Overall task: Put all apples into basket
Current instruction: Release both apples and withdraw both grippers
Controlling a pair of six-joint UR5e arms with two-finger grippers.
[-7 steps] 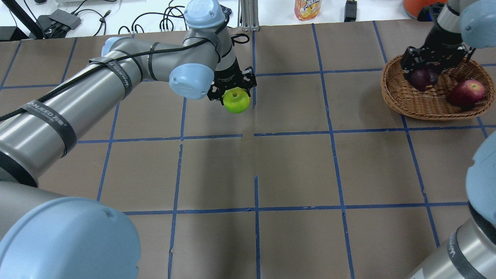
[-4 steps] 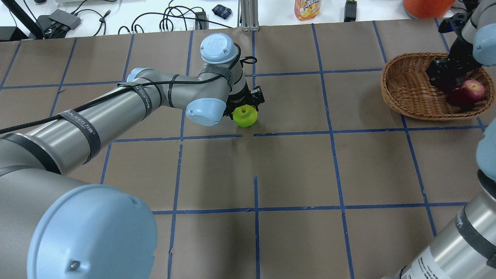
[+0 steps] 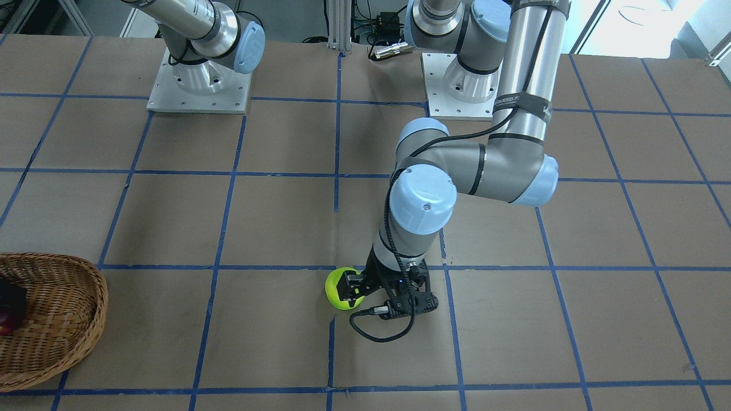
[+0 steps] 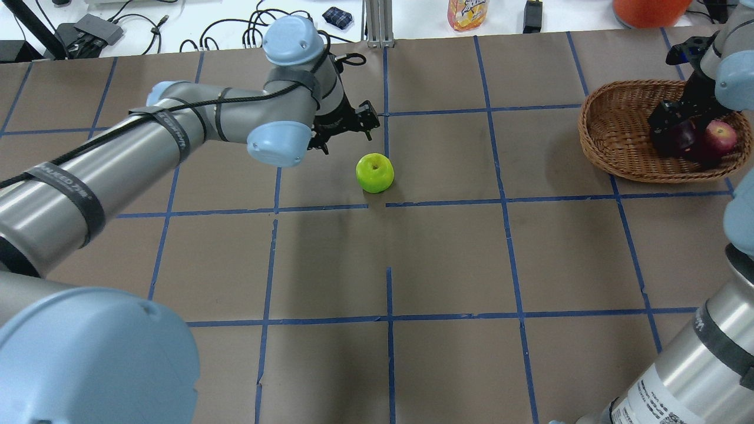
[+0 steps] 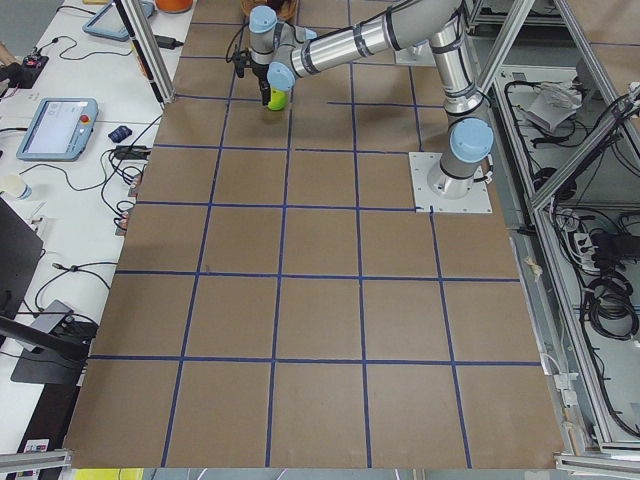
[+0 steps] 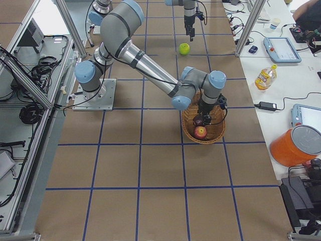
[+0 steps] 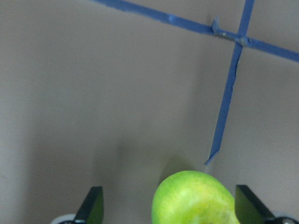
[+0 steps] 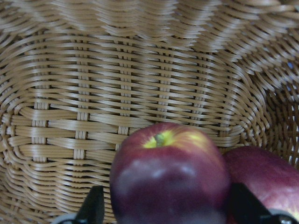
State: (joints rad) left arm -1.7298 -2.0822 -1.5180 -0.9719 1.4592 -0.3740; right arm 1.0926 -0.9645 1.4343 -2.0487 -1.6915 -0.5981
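The green apple (image 4: 374,172) is sitting on the brown table (image 4: 447,259) by itself, stem dimple up, near the middle and well apart from the basket (image 4: 612,147). It's just on the far side of one of the blue tape lines (image 4: 330,208) in the overhead view. The other two are in the basket at the robot's right end of the table: the maroon apple (image 4: 683,140) is touching the red apple (image 4: 720,136), and both are on the side away from the green one.

The left gripper (image 4: 346,131) hangs over the green apple with nothing in it. In its wrist view, the fingers (image 7: 93,205) are spread wide with the top of the apple between them. The apple is much closer to one finger than the other, and bare table shows in the gap, so the jaws are open and there's no grip on it.

The right gripper (image 4: 671,132) is down inside the basket, straddling the maroon apple. From its wrist cam, the two fingers (image 8: 96,205) sit on either side of the apple at almost full spread. The apple nearly fills the space between them — I honestly can't tell if they're pinching it or just sitting beside it. The wicker basket and the red apple fill the rest of that view.

Beyond the far edge of the table there's a white bench with some cables (image 4: 259,26) and a bottle (image 4: 468,13) with an orange label.
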